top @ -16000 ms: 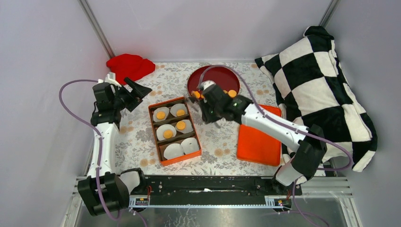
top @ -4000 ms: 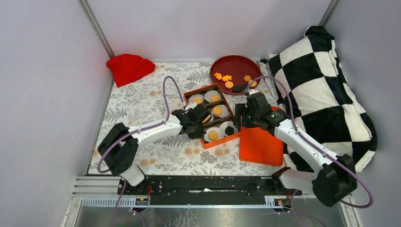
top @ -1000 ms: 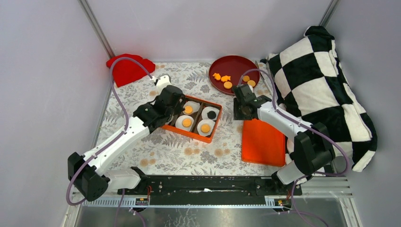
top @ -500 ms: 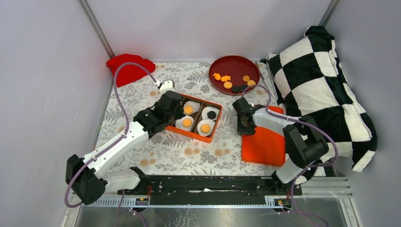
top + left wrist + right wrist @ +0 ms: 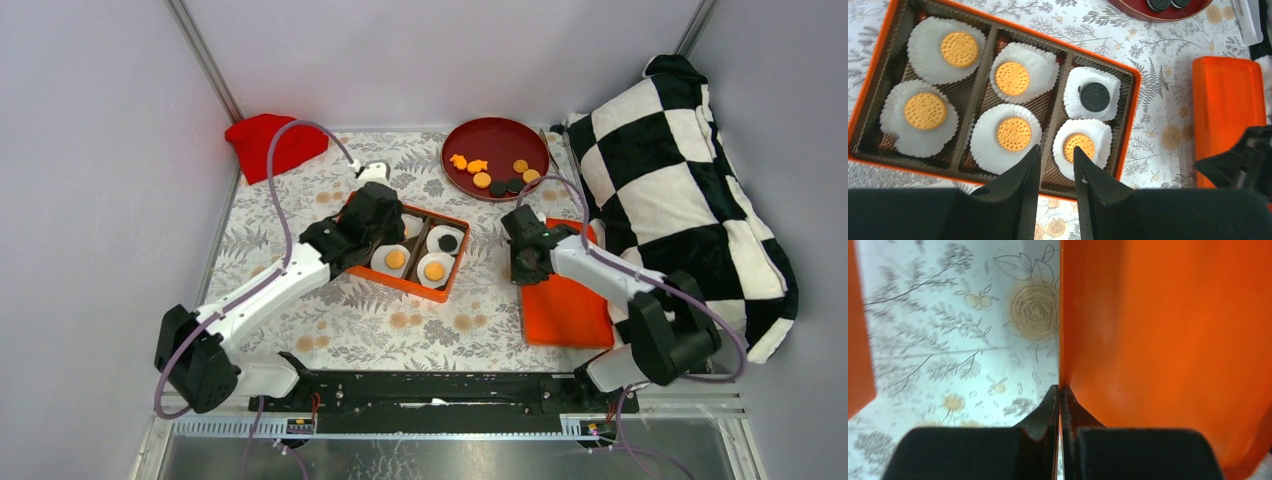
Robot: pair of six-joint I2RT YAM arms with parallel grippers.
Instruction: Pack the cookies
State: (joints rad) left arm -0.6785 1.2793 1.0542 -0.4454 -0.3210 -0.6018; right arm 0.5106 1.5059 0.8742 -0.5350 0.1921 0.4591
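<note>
Box (image 5: 1134, 115) holds six cupped cookies (image 5: 1013, 134); left end effector (image 5: 1055, 150) parted, empty; right end effector (image 5: 1060, 390) pinches orange lid (image 5: 1168, 340).

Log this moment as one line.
left claw: open above box | box: six cups filled, five orange cookies, one black cookie | right claw: shut on lid edge | plate: loose cookies

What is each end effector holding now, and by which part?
Right end effector: the orange lid, pinched at its edge. Left end effector: nothing.
</note>
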